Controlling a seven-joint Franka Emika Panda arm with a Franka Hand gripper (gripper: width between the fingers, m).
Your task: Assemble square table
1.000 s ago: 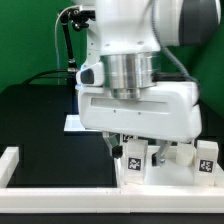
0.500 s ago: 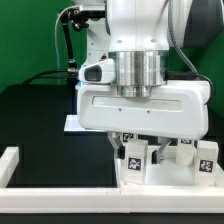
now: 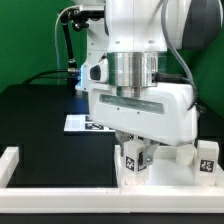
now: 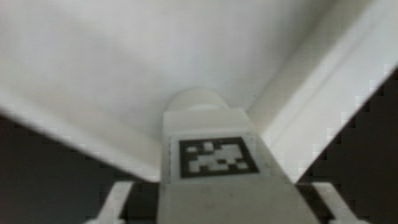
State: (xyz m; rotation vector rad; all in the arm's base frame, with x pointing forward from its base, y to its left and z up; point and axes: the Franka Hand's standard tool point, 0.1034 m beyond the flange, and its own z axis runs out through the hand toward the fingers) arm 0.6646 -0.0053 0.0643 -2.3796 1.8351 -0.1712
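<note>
From the exterior view, my end effector (image 3: 138, 153) hangs low over the black desk (image 3: 40, 110). A white leg block (image 3: 133, 163) with a black-and-white tag sits between my fingers, and they look pressed on its sides. Another leg block (image 3: 206, 157) stands near the first one, toward the exterior view's right. The marker board (image 3: 80, 124) lies behind the first block.

In the wrist view, the tagged leg block (image 4: 215, 145) stands between my fingertips (image 4: 118, 203), touching the square table (image 4: 125, 60) slab.

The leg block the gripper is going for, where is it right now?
The leg block stands low in the exterior view, right of centre, between the fingers of the gripper, beside the long white rail.
</note>
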